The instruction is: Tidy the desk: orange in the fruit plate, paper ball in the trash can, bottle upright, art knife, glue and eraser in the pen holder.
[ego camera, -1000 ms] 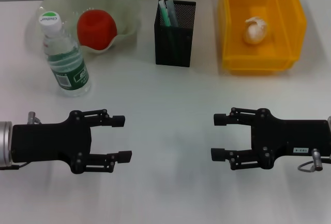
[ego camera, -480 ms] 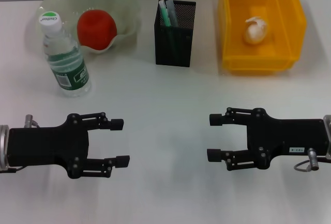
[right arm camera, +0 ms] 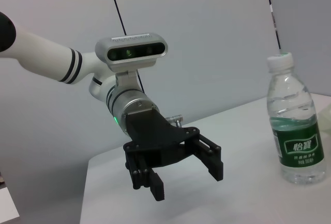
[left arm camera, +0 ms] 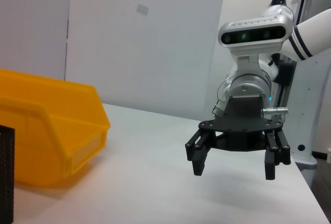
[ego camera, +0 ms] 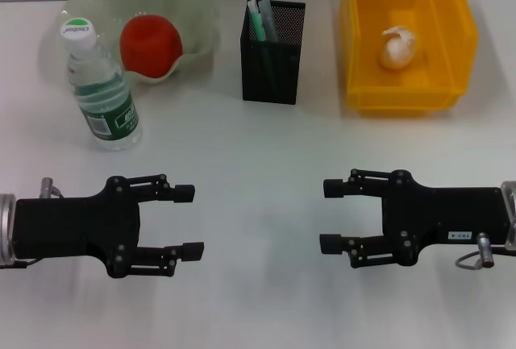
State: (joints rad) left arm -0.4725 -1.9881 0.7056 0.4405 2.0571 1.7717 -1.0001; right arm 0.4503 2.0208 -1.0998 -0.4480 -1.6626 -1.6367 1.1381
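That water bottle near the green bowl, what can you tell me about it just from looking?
The bottle is clear plastic with a white cap that has a green top, and a green label with white print and a barcode. It stands upright on the white desk, just in front of the fruit plate on the robot's left; whether it touches the plate's rim I cannot tell. Neither hand touches it.

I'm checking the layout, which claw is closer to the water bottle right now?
Left. The left claw hangs open over the desk just in front of the upright bottle. The right claw, also open, is across the desk, in front of the yellow trash can.
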